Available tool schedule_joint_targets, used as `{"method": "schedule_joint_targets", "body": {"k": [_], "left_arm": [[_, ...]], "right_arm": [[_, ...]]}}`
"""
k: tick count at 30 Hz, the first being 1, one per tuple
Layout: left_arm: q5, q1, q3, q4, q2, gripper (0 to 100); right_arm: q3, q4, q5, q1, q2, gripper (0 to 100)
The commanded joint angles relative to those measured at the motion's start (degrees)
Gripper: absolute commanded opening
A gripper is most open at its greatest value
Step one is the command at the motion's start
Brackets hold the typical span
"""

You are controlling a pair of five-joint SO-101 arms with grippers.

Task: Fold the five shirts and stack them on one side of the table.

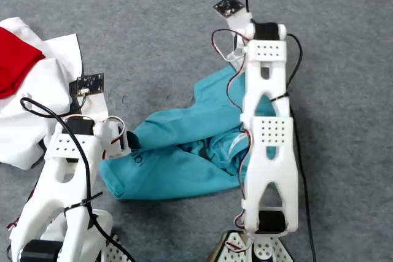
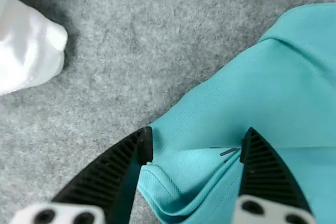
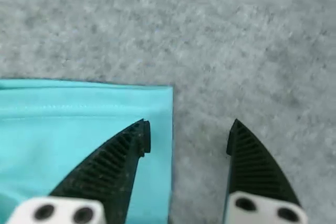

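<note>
A teal shirt (image 1: 184, 151) lies crumpled in the middle of the grey table (image 1: 153, 35). My left gripper (image 2: 195, 137) is open and straddles a folded edge of the teal shirt (image 2: 262, 87) at its left end (image 1: 126, 142). My right gripper (image 3: 189, 127) is open at the shirt's far sleeve (image 1: 236, 56). One of its fingers (image 3: 113, 166) is over the straight hem corner of the teal shirt (image 3: 68, 119), and the other finger (image 3: 252, 166) is over bare table. A pile of white shirts (image 1: 37, 90) with a red shirt (image 1: 15, 59) on it lies at the left edge.
White cloth (image 2: 26, 51) lies close beyond my left gripper. The right arm's white body (image 1: 270, 145) stretches over the teal shirt's right part. Bare grey table lies to the far right (image 1: 350, 90) and along the back.
</note>
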Motion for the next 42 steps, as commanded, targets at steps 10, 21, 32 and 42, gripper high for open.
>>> {"method": "schedule_joint_targets", "body": {"k": [10,21,32,42], "left_arm": [[0.18,0.53,4.22,-0.7,-0.92,27],[0.18,0.53,4.4,-0.7,-0.92,27],[0.18,0.7,4.4,-0.7,-0.92,27],[0.18,0.7,4.4,-0.7,-0.92,27]], "right_arm": [[-3.21,-2.81,2.02,-3.21,3.38,25.2],[-1.89,-2.55,8.97,-4.53,3.56,24.8],[-1.89,-2.55,8.97,-4.44,3.56,5.0],[-2.15,-1.85,8.97,-4.18,3.56,4.4]]}}
